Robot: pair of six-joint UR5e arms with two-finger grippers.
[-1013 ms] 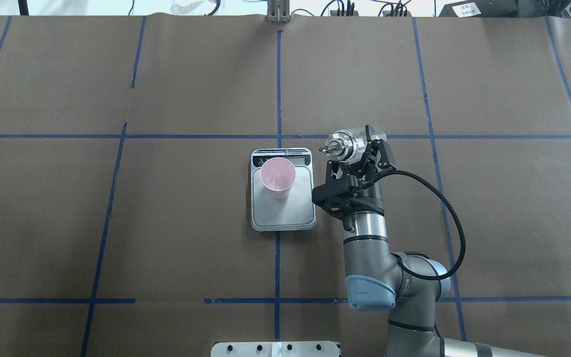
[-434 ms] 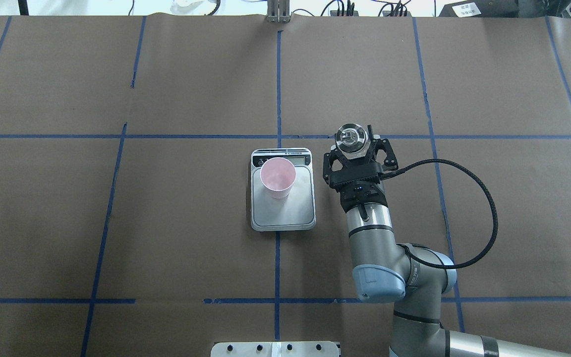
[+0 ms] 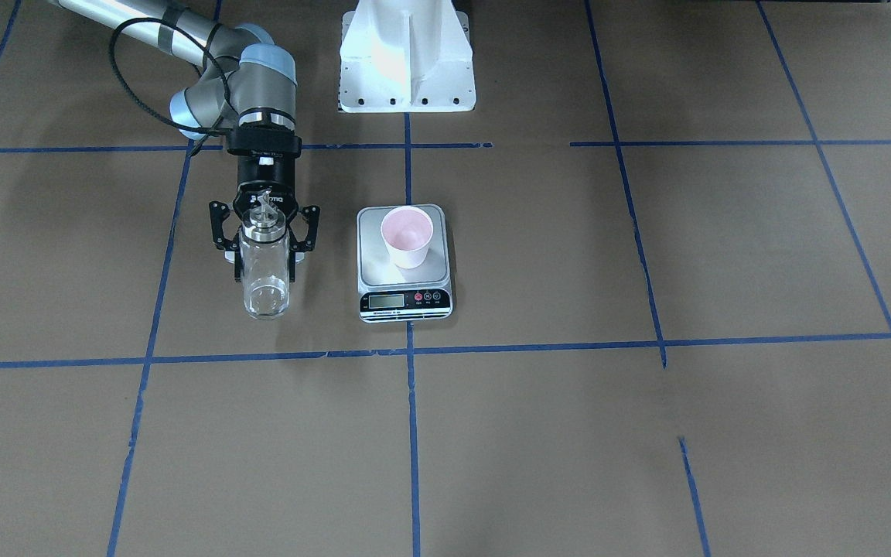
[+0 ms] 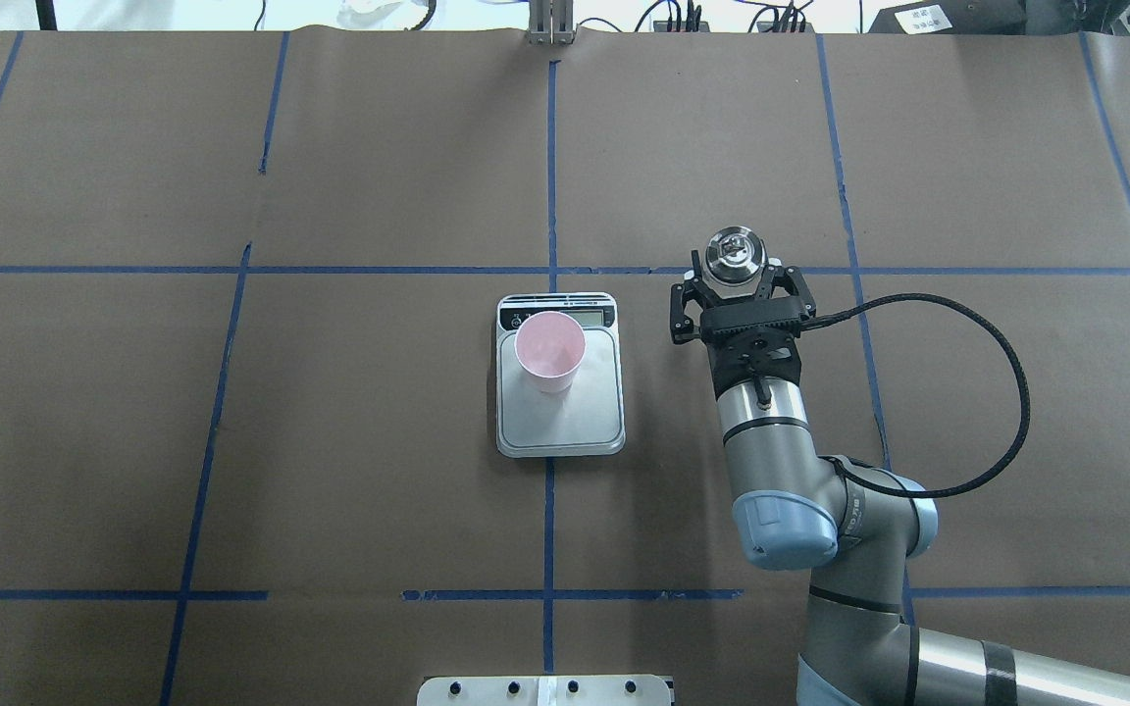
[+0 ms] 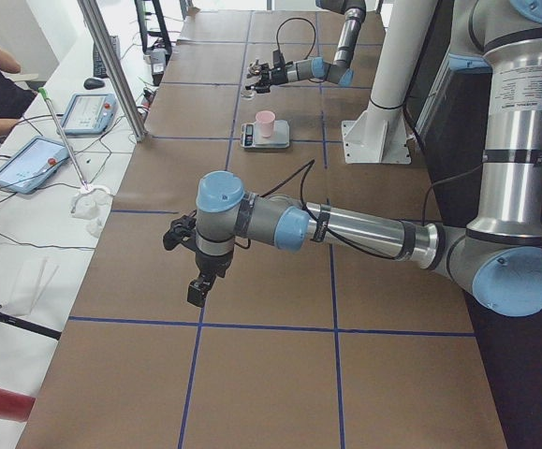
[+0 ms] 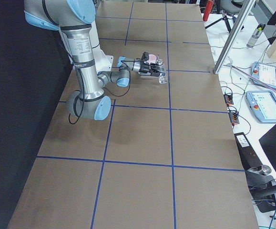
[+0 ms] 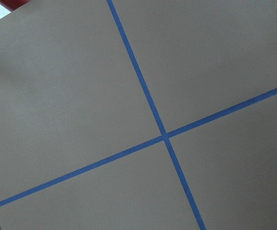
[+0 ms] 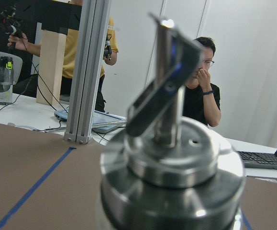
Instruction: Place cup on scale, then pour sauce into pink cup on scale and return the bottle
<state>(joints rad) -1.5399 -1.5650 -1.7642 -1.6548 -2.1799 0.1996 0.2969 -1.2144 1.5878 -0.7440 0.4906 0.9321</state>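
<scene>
- Glass is what the right gripper (image 3: 265, 249) is clamped on: the clear cylindrical bottle (image 3: 266, 285) with a silver metal cap and thin pour spout. The fingers close on it high up, just under the cap.
- The bottle is held upright, on the right of the small steel-topped digital scale (image 4: 565, 427) in the overhead view. It is near the scale but apart from it, close to a blue tape line (image 4: 967, 270).
- The small pale-pink tapered cup (image 4: 549, 348) sits upright on the far part of the scale's platform, next to the display.
- How much sauce is in the bottle or the cup is too hard to tell.
- With the spout turned up and the bottle off to the side, the step in hand looks like returning it to the brown paper-covered table (image 4: 379, 176).
- To do that well, keep the bottle vertical and lower it straight until the base sits flat. Part the fingers only then, and pull back without brushing the cap.
- Keep the path on the right, away from the light cup.
- The base does not touch the table yet.
- The right arm comes in from the near right, with the forearm low and the wrist level, reaching toward the far side.
- The left gripper (image 5: 189, 267) hangs over bare table well to the left. Whether its fingers are apart or together cannot be told.
</scene>
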